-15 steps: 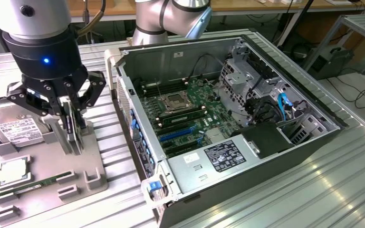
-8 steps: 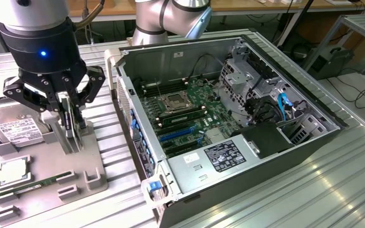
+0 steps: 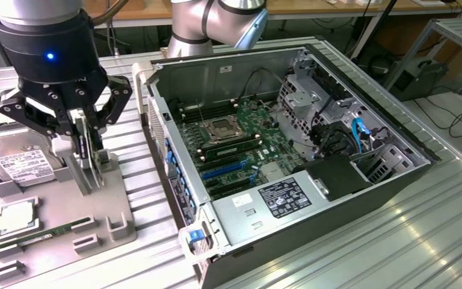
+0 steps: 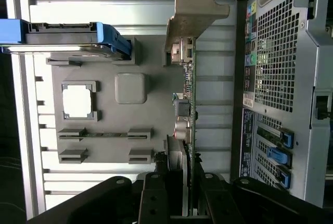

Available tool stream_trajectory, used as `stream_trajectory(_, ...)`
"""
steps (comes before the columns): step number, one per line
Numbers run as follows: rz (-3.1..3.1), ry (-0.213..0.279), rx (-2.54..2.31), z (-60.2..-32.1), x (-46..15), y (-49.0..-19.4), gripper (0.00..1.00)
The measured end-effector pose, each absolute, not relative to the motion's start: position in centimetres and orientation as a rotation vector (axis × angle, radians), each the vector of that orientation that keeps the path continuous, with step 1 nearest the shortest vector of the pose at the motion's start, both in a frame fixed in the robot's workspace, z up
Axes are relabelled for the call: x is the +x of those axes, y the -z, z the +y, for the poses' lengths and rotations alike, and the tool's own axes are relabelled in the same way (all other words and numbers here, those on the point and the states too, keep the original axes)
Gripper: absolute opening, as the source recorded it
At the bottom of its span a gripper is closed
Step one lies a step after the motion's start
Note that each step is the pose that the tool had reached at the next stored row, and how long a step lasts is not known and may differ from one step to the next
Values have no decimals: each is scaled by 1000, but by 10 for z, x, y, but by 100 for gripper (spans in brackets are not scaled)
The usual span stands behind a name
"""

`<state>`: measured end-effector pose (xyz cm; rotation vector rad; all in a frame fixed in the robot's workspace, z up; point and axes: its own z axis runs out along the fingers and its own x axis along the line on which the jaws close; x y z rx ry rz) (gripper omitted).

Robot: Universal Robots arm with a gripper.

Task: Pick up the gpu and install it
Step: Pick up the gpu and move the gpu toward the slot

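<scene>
Gripper [image 3: 86,171] pinches the gpu [image 4: 188,104] edge-on, upright over the gray fixture plate [image 3: 55,198] beside the open computer case [image 3: 215,72]; a good lift likely means staying vertical and rising straight so the silver bracket [image 4: 196,10] clears its holder.

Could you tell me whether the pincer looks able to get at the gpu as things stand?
Likely yes: the pincer appears closed on the upright gpu over the grey tray, with nothing in between.
</scene>
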<state>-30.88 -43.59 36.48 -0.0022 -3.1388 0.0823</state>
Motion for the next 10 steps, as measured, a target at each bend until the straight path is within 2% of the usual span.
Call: stream_trajectory(10,-3139,-84,-2,-436,-309,-377,28)
